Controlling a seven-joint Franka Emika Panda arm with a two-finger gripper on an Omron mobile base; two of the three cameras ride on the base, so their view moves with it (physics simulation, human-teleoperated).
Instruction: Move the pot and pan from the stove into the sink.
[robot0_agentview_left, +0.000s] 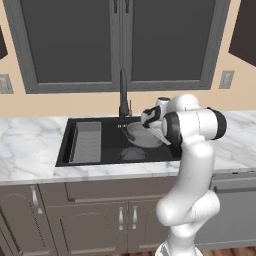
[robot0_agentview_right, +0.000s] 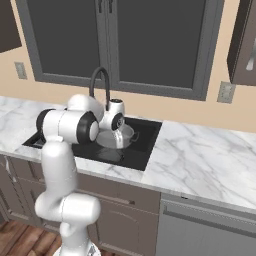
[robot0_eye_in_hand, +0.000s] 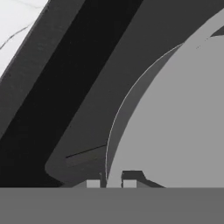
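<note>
The grey metal pot (robot0_agentview_left: 141, 136) hangs tilted just above the floor of the black sink (robot0_agentview_left: 111, 146), right of the faucet. My gripper (robot0_agentview_left: 151, 127) is shut on the pot's rim at its right side. From the right base view the pot (robot0_agentview_right: 116, 138) sits low in the sink (robot0_agentview_right: 145, 145) under my gripper (robot0_agentview_right: 119, 133). In the hand view the thin rim of the pot (robot0_eye_in_hand: 175, 122) runs between the fingertips of my gripper (robot0_eye_in_hand: 111, 183), with the dark sink wall (robot0_eye_in_hand: 65, 87) behind. The pan and the stove are out of view.
A tall dark faucet (robot0_agentview_left: 123, 95) stands behind the basin. A grey ribbed rack (robot0_agentview_left: 87, 142) fills the sink's left part. Marble counter (robot0_agentview_left: 30, 150) spreads on both sides, wider to the right (robot0_agentview_right: 200, 155). Cabinet doors (robot0_agentview_left: 100, 215) lie below the counter.
</note>
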